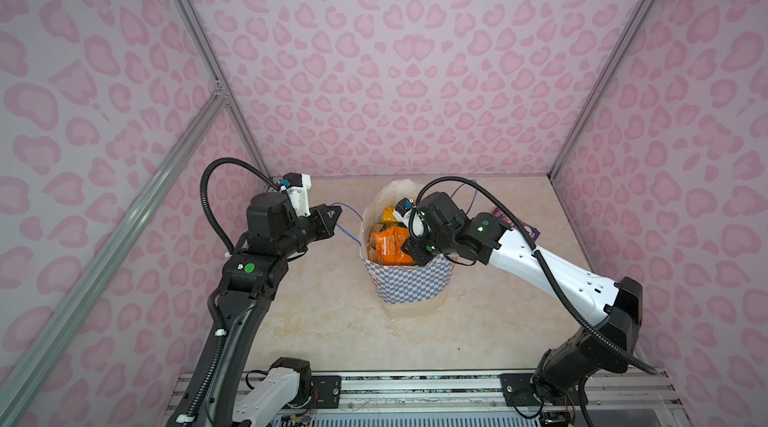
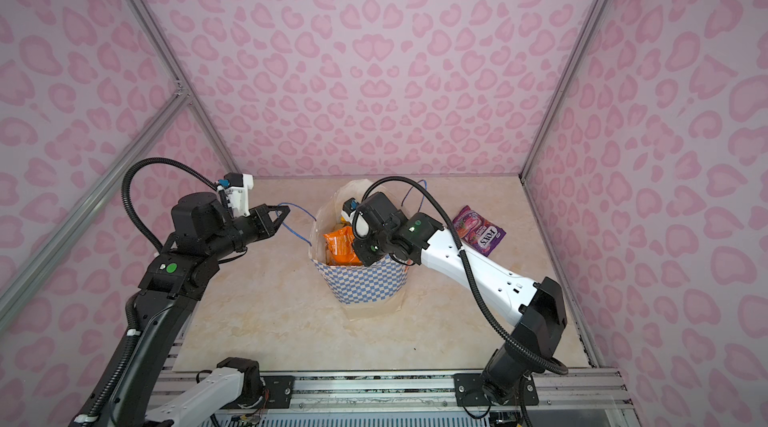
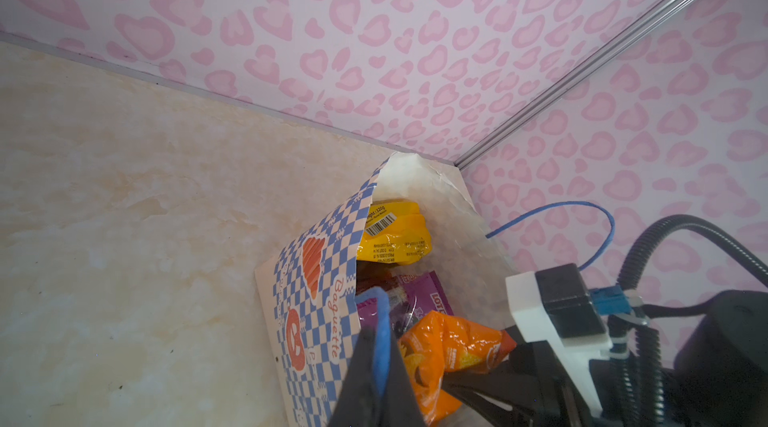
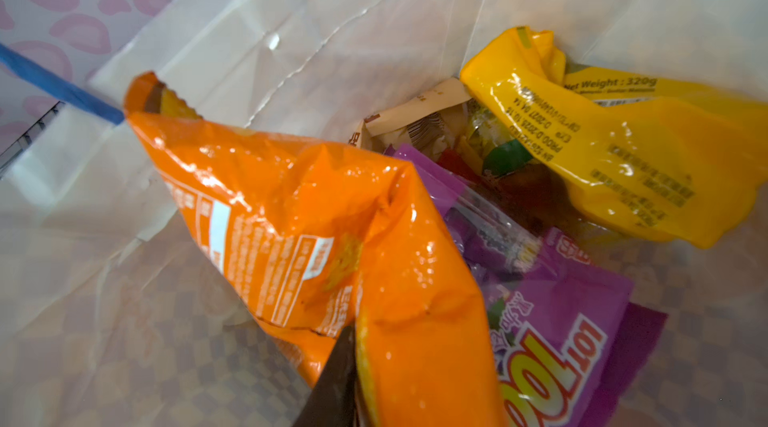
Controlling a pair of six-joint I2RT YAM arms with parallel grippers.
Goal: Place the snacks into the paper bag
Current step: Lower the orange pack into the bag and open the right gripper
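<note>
The checkered paper bag point(image 1: 409, 283) point(image 2: 361, 288) stands upright mid-table. My left gripper point(image 1: 334, 213) point(image 2: 281, 213) point(image 3: 380, 346) is shut on its blue cord handle point(image 1: 348, 224) and holds it out to the left. My right gripper point(image 1: 413, 253) point(image 2: 360, 252) point(image 4: 357, 366) reaches into the bag's mouth, shut on the small orange packet point(image 4: 316, 213) point(image 3: 453, 346). Inside the bag lie a yellow packet point(image 4: 623, 155) point(image 3: 395, 234), a purple packet point(image 4: 561, 321) and others beneath. A second purple packet point(image 2: 478, 231) lies on the table right of the bag.
Pink patterned walls point(image 1: 415, 72) close in the table at the back and on both sides. The bag's other blue handle point(image 3: 582, 207) arches over the far rim. A metal rail point(image 1: 415, 387) with the arm bases runs along the front edge.
</note>
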